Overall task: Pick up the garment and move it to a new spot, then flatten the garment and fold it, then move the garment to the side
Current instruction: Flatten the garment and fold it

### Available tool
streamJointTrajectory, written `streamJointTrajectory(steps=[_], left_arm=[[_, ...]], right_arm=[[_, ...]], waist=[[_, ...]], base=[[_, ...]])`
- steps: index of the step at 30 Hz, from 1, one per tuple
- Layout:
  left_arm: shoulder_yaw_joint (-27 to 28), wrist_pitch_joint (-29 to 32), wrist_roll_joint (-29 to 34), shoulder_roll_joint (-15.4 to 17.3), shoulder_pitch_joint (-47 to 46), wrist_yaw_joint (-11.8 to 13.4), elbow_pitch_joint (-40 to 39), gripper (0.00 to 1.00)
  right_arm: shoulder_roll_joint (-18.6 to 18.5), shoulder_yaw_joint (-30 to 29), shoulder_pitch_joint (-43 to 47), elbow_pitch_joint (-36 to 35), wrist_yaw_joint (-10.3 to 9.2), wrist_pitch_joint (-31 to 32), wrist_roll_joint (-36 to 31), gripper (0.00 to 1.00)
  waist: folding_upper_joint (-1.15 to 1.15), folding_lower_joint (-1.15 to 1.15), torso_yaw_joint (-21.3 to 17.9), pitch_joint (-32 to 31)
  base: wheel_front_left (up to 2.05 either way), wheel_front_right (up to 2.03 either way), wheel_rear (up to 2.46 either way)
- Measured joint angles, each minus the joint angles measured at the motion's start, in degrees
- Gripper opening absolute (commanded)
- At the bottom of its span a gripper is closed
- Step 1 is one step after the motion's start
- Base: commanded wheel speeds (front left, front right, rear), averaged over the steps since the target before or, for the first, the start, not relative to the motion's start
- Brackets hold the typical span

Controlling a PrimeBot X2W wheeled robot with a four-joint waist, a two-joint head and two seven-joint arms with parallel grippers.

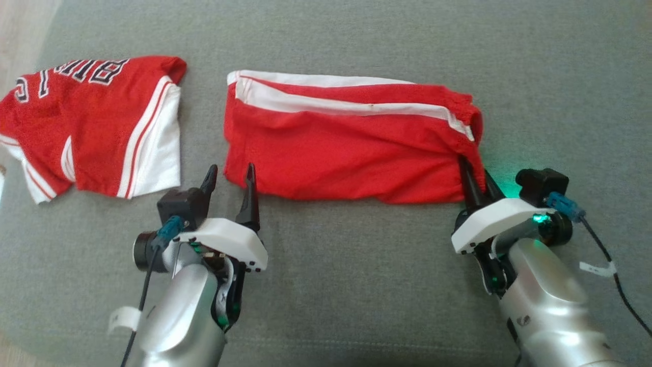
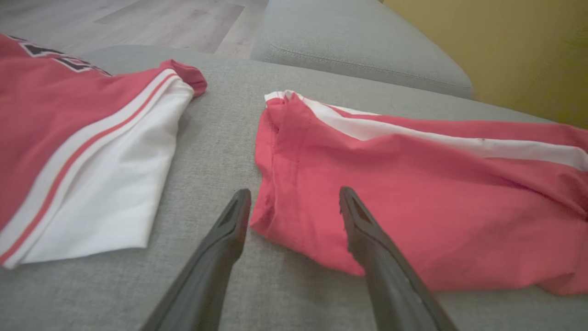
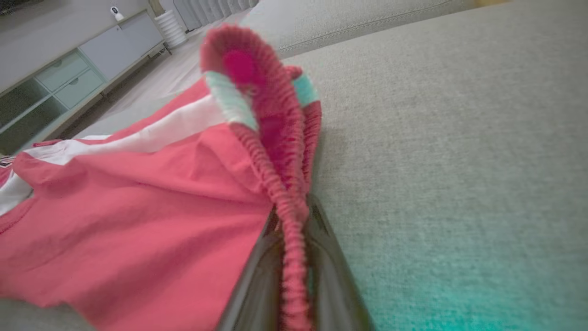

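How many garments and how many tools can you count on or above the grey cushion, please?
Garments: 2, the red shorts and the red jersey
Tools: 2, the left tool and the right tool
Total: 4

Two smooth silver forearms (image 1: 178,311) end in white moulded wrist shells (image 1: 232,242). The left pincer (image 1: 231,169) and right pincer (image 1: 474,173) each have two long, dark, tapering fingers (image 2: 216,257). A black camera block (image 1: 181,204) sits by each wrist, with a blue plug (image 1: 170,227), a thin black cable (image 1: 625,302) and a white tag (image 1: 597,268); a green light (image 1: 537,219) glows on the right wrist.
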Motion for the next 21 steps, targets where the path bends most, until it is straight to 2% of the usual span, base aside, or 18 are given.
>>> streamJointTrajectory(steps=[8,12,15,21], left_arm=[[0.2,0.0,0.8,0.0,2.7,-0.5,0.1,1.0],[-0.1,0.0,-0.5,0.0,4.8,-0.5,-0.1,1.0],[-0.7,0.0,-1.3,0.0,5.6,-0.4,-0.3,1.0],[-3.2,0.0,-2.7,0.0,6.4,-0.1,-0.4,1.0]], right_arm=[[0.2,-7.7,2.7,-3.0,0.0,0.4,-3.2,0.0],[-0.5,-8.3,3.6,-6.1,0.0,0.4,-4.7,0.0],[-0.5,-6.5,3.6,-8.0,0.0,0.6,-4.3,0.0],[-0.3,2.5,3.4,-12.2,0.0,5.6,1.5,0.0]], waist=[[0.0,0.0,-2.2,-2.8],[0.0,0.0,-2.9,-4.5],[0.0,0.0,-2.6,-5.4],[0.0,0.0,0.9,-5.8]], base=[[0.0,0.0,0.0],[0.0,0.0,0.0],[0.0,0.0,0.0],[0.0,0.0,0.0]])
